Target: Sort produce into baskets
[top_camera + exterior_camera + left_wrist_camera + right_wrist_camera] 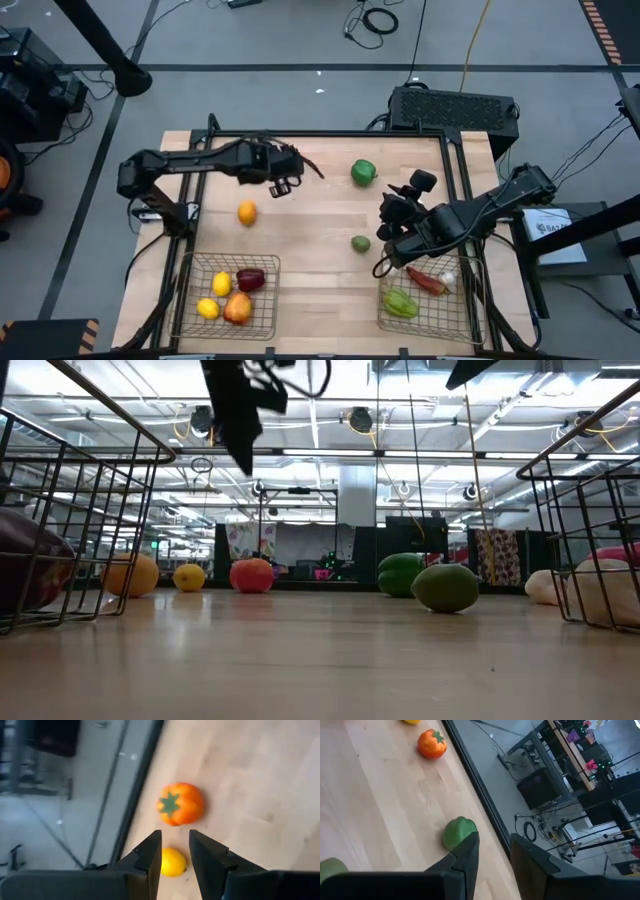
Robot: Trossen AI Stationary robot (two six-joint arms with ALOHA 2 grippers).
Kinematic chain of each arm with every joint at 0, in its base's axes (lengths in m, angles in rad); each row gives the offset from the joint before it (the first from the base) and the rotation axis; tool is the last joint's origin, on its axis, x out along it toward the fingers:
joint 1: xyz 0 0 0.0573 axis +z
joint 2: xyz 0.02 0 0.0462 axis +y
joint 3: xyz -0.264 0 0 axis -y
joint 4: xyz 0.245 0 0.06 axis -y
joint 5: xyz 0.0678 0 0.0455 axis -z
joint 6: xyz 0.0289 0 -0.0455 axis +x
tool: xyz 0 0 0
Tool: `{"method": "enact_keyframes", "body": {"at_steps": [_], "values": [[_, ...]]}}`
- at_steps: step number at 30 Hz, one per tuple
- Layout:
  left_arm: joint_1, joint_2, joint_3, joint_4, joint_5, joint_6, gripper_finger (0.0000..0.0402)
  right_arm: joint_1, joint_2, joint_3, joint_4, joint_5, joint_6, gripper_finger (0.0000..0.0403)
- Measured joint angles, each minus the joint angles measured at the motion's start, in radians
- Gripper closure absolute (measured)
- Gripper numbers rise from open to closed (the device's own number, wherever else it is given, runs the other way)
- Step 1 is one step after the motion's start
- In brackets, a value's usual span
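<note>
The pale wooden surface [320,230] carries two dark wire-mesh baskets at its near edge. The left basket [188,268] contains two yellow lemons [221,284], a dark red piece [251,279] and a red-and-yellow apple [237,308]. The right basket [470,318] contains a long red chili [426,282], a light green pepper [400,303] and a white garlic bulb [447,280]. Loose on the surface lie a small orange fruit [246,212] left of centre, a bright green bell pepper [363,173] at the far side, and a dull green round fruit [360,243] near the middle. The left wrist view also shows an orange tomato-like fruit with a green star-shaped calyx [181,803] and a further lemon [173,861] beside the far edge. The left end effector [174,857] hangs above that lemon, its fingers [150,855] parted by a narrow gap and gripping nothing. The right end effector [494,855] hovers beside the right basket, fingers [468,852] likewise narrowly apart and empty.
</note>
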Motion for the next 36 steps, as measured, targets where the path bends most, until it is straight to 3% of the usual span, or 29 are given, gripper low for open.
{"method": "enact_keyframes", "body": {"at_steps": [6, 15, 30, 36], "values": [[0.062, -0.002, -0.167, 0.136, 0.024, 0.079, 0.0294, 0.003, 0.0, 0.0, 0.003, -0.009, 0.042, 0.03], [0.068, -0.003, -0.423, 0.51, 0.006, 0.221, 0.0294, 0.005, 0.0, -0.029, 0.007, -0.034, 0.044, 0.03], [0.135, -0.013, -0.449, 0.617, 0.088, 0.428, 0.0294, 0.005, 0.0, -0.095, -0.046, -0.034, 0.035, 0.03], [0.149, -0.008, -0.449, 0.618, 0.097, 0.442, 0.0294, 0.005, 0.0, -0.095, -0.047, -0.034, 0.016, 0.03]]}}
